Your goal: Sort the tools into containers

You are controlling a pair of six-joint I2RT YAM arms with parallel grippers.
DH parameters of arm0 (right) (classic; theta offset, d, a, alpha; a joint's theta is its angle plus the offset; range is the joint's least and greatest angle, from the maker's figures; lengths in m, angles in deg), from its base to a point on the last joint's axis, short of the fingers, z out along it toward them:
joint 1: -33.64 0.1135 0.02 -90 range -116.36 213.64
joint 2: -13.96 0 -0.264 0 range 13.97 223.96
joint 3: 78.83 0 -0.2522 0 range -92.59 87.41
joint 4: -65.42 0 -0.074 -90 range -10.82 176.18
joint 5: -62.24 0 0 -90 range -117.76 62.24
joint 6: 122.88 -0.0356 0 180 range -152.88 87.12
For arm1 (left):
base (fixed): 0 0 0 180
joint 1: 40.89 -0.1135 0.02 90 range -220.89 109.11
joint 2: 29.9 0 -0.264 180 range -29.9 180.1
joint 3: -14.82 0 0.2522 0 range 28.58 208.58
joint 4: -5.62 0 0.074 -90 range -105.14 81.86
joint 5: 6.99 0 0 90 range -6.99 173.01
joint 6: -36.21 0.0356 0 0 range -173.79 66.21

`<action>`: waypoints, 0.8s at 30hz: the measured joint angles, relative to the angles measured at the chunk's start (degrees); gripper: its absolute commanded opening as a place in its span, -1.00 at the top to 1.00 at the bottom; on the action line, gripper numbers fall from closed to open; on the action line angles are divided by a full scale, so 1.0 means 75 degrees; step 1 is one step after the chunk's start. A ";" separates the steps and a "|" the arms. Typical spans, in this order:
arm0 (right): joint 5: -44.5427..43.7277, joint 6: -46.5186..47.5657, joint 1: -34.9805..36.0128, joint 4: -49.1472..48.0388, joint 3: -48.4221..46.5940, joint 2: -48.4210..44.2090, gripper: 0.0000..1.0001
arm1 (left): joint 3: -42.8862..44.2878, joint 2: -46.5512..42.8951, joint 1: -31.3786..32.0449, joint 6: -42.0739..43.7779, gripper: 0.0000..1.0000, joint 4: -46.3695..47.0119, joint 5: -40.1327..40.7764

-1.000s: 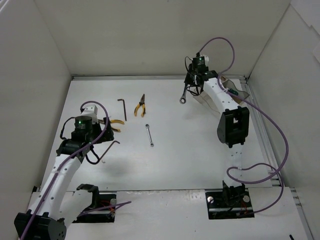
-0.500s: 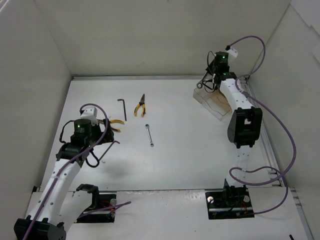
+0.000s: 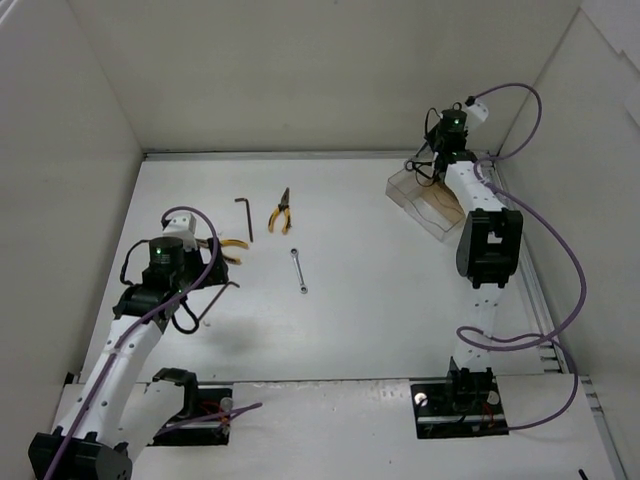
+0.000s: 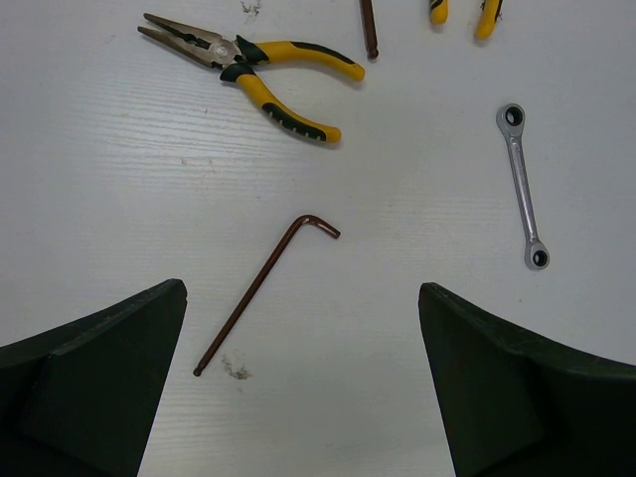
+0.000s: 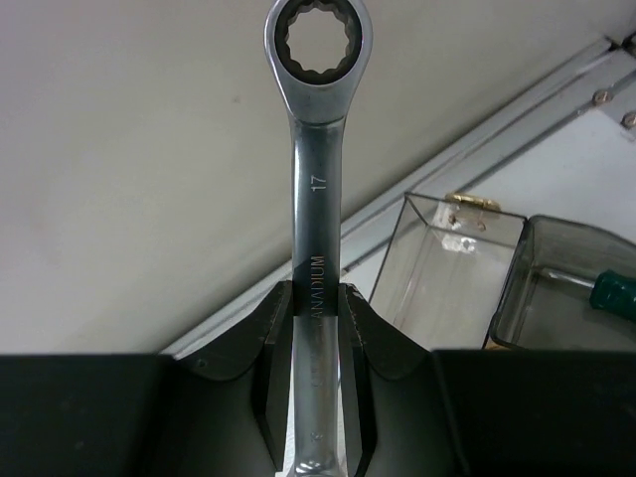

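The right gripper [image 5: 318, 303] was seen clamped on the shank of a large silver wrench [image 5: 316, 149], and the ring end was pointed away from the wrist, toward the white back wall [image 5: 119, 149]. The wrench was held in the air near the clear box [image 5: 449, 266], apart from it. The box was placed at the far right corner of the table [image 3: 380, 300]. Through the smoky wall of its neighbouring section, a green-handled screwdriver [image 5: 616, 295] could be made out. In the top view the box was partly hidden by the right arm, and a purple cable [image 3: 505, 88] was looped above the wrist. The fingers of the left gripper [image 4: 301, 328] were spread wide apart, with nothing held between them. A brown hex key [image 4: 263, 293] was seen lying flat on the table between them. Beyond it, yellow-handled pliers [image 4: 248, 70] were laid, and in the top view they were half covered by the left arm. A small wrench [image 4: 524, 189] was lying to the right, well apart from the key. Farther back, a dark hex key [image 3: 245, 217] and a second pair of pliers [image 3: 281, 211] were found side by side.
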 measured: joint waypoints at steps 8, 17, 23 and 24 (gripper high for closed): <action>0.0017 -0.0023 0.0000 -0.0026 -0.0012 0.0848 1.00 | 0.0000 0.0300 0.0000 0.0000 -0.99 0.0032 0.0003; 0.0201 -0.0023 0.0009 -0.0032 -0.0012 0.1061 1.00 | 0.0000 0.0405 0.0000 0.0000 -1.00 0.0047 0.0003; 0.0195 -0.0178 0.0035 -0.0181 0.0224 0.1075 1.00 | 0.0000 0.0411 0.0000 0.0000 -0.99 0.0061 0.0003; 0.0195 -0.0227 0.0035 -0.0227 0.0312 0.1075 1.00 | 0.0000 0.0411 0.0000 0.0000 -0.99 0.0061 0.0003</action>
